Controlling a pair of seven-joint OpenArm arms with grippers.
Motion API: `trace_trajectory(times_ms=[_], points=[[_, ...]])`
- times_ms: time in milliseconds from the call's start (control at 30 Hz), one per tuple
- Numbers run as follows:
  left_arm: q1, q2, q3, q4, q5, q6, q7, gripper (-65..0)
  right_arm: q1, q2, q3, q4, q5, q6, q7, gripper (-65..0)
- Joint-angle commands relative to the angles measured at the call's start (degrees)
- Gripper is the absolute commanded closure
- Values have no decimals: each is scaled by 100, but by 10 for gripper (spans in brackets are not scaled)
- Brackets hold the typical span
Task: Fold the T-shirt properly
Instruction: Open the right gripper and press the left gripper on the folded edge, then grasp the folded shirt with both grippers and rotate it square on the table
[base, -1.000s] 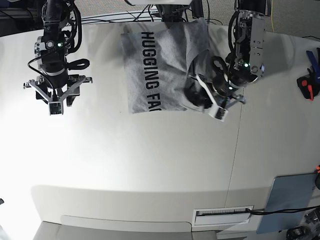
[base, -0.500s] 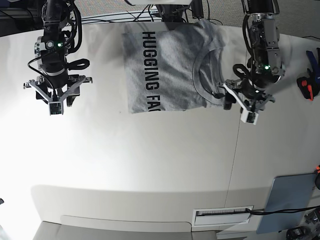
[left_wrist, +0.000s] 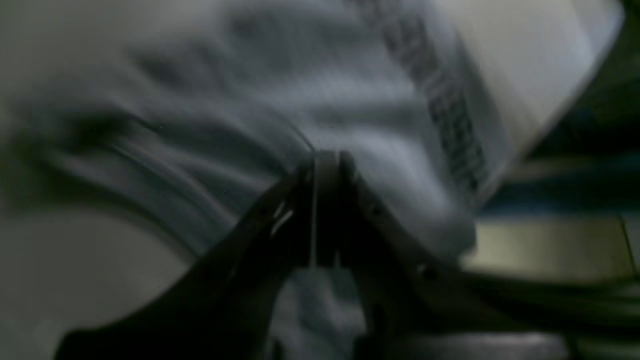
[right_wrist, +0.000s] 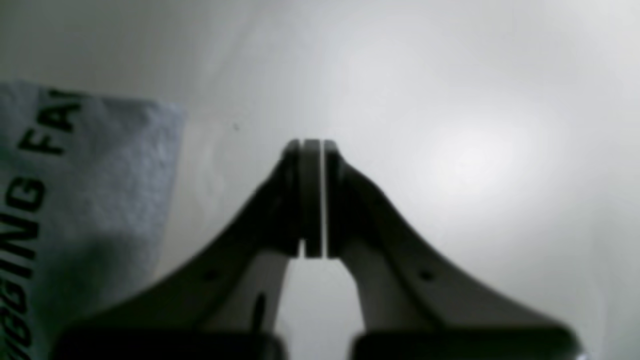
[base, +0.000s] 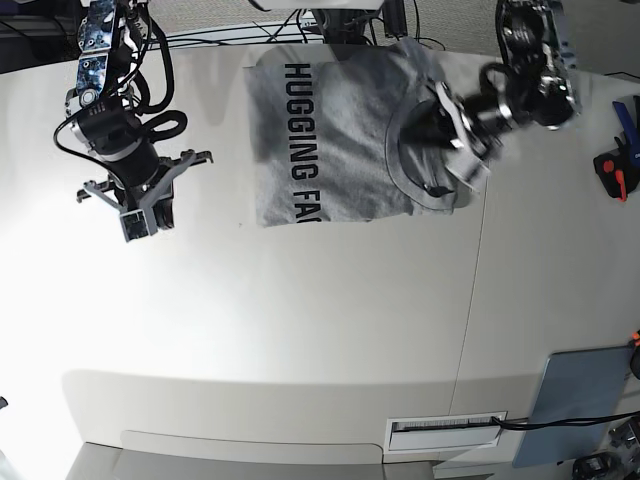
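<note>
Heather-grey cotton T-shirt (base: 330, 140) half-folded at the table's (base: 300, 330) far edge, left gripper (left_wrist: 320, 160) pressed closed above its collar area, right gripper (right_wrist: 312, 150) closed, empty over bare tabletop; likely risk: snagging and undoing the fold.

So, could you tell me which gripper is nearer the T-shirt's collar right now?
Left. The left gripper is over the T-shirt at the collar; the right gripper is off the shirt, over the table.
</note>
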Motion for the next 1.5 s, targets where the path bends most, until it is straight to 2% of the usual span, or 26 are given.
trace_trajectory(times_ms=[0,233,400,500,600,833,967,1033,1233,1300,1467], points=[[26,-46,79,83,28,-8,35,-2,63,48,26,90,-20,-9,146,0],[313,-48,555,66,688,-8,577,-2,76,48,26,85,66,42,151,0],[369,-48,588,-94,1172,-8,501,-2,79,50,26,-37,66,376,455,0],[367,-44,588,-352,1731,-8,13,-2,234,50,-131,-468,273,496,595,0],[365,-44,588,-588,2149,-8,-339,-2,597,50,-610,-1056,361,680,621,0],[326,-42,588,-669,2949,-8,-1014,-2,1687,-17,-1961,-2275,184,546,706,0],[195,-42,588,-671,3823,608,-1858,-2,2168,-94,-2382,-3021,-55,433,656,0],[81,-42,588,-675,4122,796,-2111,-2,2310,-92,-2483,-3217,-57,437,415,0],[-321,-39,590,-680,4253,1062,-2424,-2,2267,20,-2472,-3097,-48,433,-400,0],[-428,-39,590,-706,4256,1172,-2621,-2,2114,103,-2472,-2887,-50,435,-457,0],[-763,-26,590,-1237,4253,1185,-3224,-2,1486,404,-2472,-2096,-48,348,-457,0]])
